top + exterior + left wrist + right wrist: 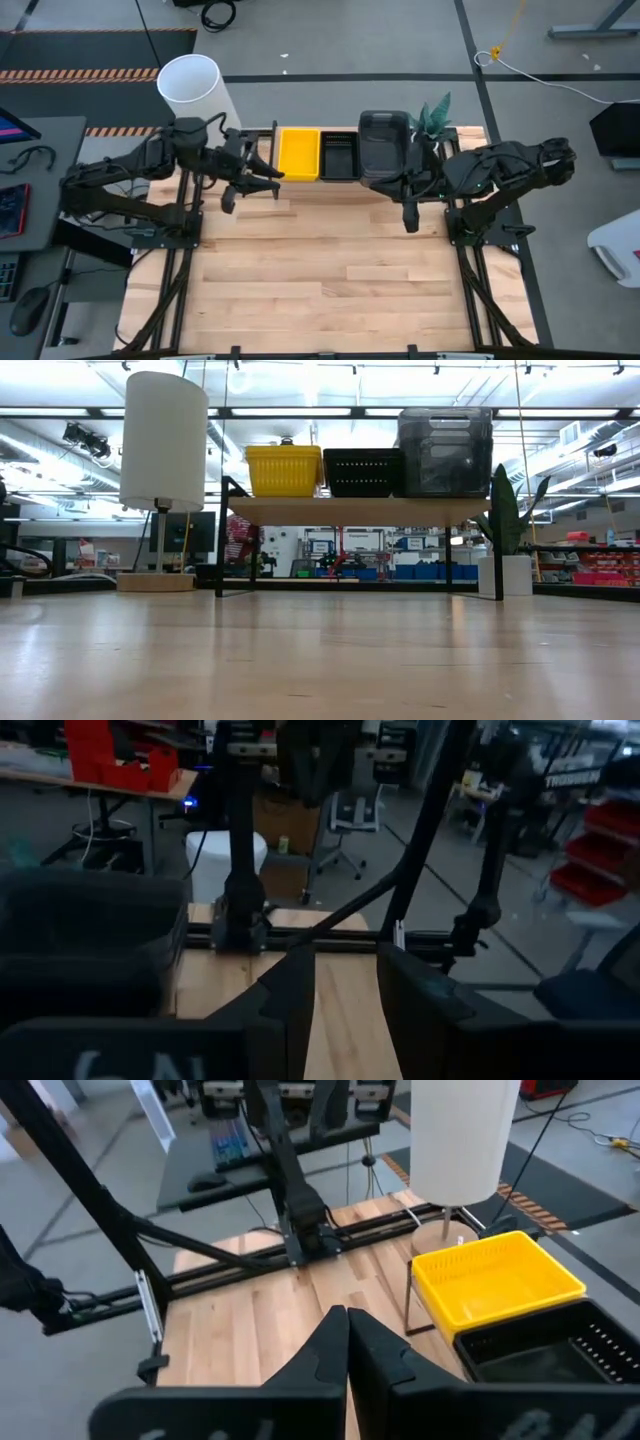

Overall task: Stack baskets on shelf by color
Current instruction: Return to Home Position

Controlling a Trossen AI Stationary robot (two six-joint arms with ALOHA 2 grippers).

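Surface [330,290]: light wood planks, bare in front of the shelf

Shelf [350,510]: low plank top on thin black legs, at the far edge of the surface. It carries all three colour groups in a row, side by side

Lamp [163,440]: white shade, just off the shelf's yellow end. Potted plant [505,510] off the opposite end

Dark grey baskets [445,452]: on the shelf at the plant end, the tallest group. Rounded corners, smooth walls. They look light but bulky and likely slippery. Best hold is judged to be a pinch over the rim on a short side, low in the stack, or the upper one may lift off alone

Black slotted baskets [362,472]: middle of the shelf, touching the grey group. Thin plastic, so probably light with some flex. The slots and lip give the fingers purchase

Yellow baskets [284,470]: at the shelf's lamp end, just beside the black ones. Same small build, so the same hold should do, on the rim of an end wall

Left gripper [345,1010]: in front of the shelf's lamp end, raised clear of it. Its fingers are apart and it carries nothing

Right gripper [347,1345]: in front of the shelf's plant end, fingers pressed together and empty

Sorting looks finished. Both arms sit back from the shelf
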